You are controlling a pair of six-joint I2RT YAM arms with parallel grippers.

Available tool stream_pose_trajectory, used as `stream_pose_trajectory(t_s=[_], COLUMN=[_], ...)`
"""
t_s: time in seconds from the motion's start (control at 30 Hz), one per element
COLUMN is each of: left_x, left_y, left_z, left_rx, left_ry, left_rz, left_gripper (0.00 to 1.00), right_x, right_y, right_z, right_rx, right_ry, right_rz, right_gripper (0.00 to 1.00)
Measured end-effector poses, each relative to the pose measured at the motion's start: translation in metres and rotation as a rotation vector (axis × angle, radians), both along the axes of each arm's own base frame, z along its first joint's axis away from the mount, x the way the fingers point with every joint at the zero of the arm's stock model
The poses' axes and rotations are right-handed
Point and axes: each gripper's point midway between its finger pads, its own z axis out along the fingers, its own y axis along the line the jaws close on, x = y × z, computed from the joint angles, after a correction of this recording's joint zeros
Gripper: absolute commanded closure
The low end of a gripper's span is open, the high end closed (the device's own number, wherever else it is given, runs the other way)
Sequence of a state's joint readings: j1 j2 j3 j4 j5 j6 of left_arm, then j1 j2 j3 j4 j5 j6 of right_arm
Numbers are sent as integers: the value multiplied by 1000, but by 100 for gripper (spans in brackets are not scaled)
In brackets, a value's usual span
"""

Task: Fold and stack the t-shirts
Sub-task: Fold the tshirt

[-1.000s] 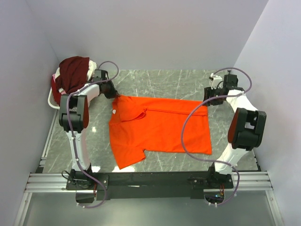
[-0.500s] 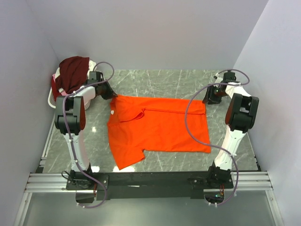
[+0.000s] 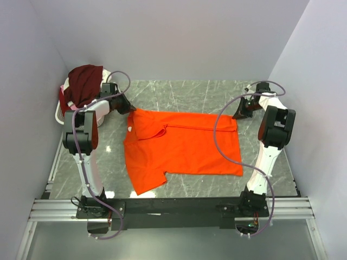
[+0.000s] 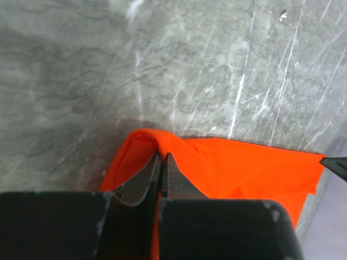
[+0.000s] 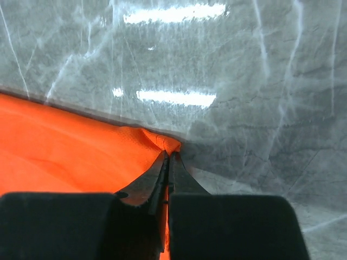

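A bright orange t-shirt (image 3: 181,145) lies spread flat across the grey marble table, collar toward the left. My left gripper (image 3: 130,111) is shut on its far left corner, a fold of orange cloth (image 4: 173,151) pinched between the fingers. My right gripper (image 3: 237,116) is shut on the far right corner, the orange cloth (image 5: 157,142) bunched at the fingertips. A dark maroon t-shirt (image 3: 84,81) is heaped with pink and white cloth at the far left.
A white wire basket (image 3: 60,108) holds the heap of shirts in the far left corner. Pale walls close in the table at left, back and right. A black and metal rail (image 3: 173,208) runs along the near edge.
The right arm has reached out to the shirt's far right corner and its gripper has shut on the cloth. The left gripper has kept its hold and shifted slightly left.
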State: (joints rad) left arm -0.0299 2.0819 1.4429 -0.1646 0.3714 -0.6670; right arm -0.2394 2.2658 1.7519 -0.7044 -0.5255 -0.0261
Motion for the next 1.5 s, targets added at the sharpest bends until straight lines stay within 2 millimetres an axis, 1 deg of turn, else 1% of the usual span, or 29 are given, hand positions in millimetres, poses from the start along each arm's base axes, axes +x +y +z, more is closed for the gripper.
stream_pose_trajectory(t_s=[0.1, 0.2, 0.33, 0.47, 0.53, 0.57, 0.6, 0.63, 0.67, 0.7, 0.73, 0.77, 0.83, 0.9, 0.93, 0.97, 1.03, 1.1, 1.17, 1.23, 1.3, 1.33, 1.4, 1.43, 1.47, 1.5], left_x=[-1, 0, 5, 12, 22, 29, 34, 42, 49, 55, 61, 67, 74, 80, 79, 78, 69, 48, 21, -10, -44, -62, -89, -101, -108, -116], left_y=[5, 9, 10, 7, 5, 4, 4, 3, 3, 3, 2, 2, 2, 1, -1, -2, -6, -11, -20, -31, -44, -49, -55, -59, -63, -67], left_z=[-3, -3, 1, 4, 4, 6, 6, 8, 10, 11, 15, 19, 31, 46, 56, 65, 91, 123, 158, 197, 231, 241, 252, 253, 251, 246], left_rx=[-12, -25, -42, -69, -83, -90, -96, -103, -105, -104, -104, -101, -88, -66, -46, -29, 17, 63, 102, 121, 110, 101, 82, 71, 62, 55], left_ry=[10, 14, -2, -6, -15, -26, -30, -40, -51, -61, -73, -91, -128, -175, -201, -220, -284, -351, -438, -555, -673, -718, -775, -791, -791, -784], left_rz=[18, 41, 61, 84, 91, 93, 94, 94, 93, 91, 89, 86, 74, 59, 47, 37, 11, -23, -63, -110, -169, -205, -269, -318, -356, -404], left_gripper=[100, 100, 100, 99, 96, 89, 82, 77, 67, 62, 57, 49, 45, 42, 42, 41, 40, 38, 36, 29, 22, 20, 20, 21, 21, 20], right_x=[5, 17, 47, 76, 90, 96, 104, 111, 115, 119, 121, 122, 122, 124, 122, 118, 104, 84, 57, 30, -4, -23, -59, -79, -94, -113], right_y=[-3, -9, -16, -26, -30, -31, -33, -34, -36, -38, -42, -46, -55, -65, -68, -70, -69, -59, -39, -18, 7, 19, 41, 50, 57, 65], right_z=[2, 11, 39, 68, 77, 80, 81, 80, 78, 75, 71, 70, 66, 69, 71, 74, 79, 91, 104, 119, 133, 138, 144, 142, 141, 136], right_rx=[-12, -37, -71, -108, -122, -126, -135, -145, -156, -176, -197, -215, -270, -327, -351, -372, -389, -382, -338, -289, -237, -219, -192, -177, -167, -149], right_ry=[-3, -33, -122, -222, -260, -274, -290, -301, -305, -308, -307, -305, -298, -321, -327, -331, -331, -351, -382, -430, -495, -525, -594, -613, -635, -643], right_rz=[-7, -19, -48, -82, -91, -93, -96, -100, -104, -108, -116, -125, -140, -145, -142, -135, -104, -31, 81, 197, 346, 423, 584, 663, 725, 792], right_gripper=[100, 100, 100, 100, 100, 100, 94, 84, 77, 64, 54, 47, 39, 38, 37, 36, 36, 36, 36, 36, 36, 36, 33, 32, 32, 32])
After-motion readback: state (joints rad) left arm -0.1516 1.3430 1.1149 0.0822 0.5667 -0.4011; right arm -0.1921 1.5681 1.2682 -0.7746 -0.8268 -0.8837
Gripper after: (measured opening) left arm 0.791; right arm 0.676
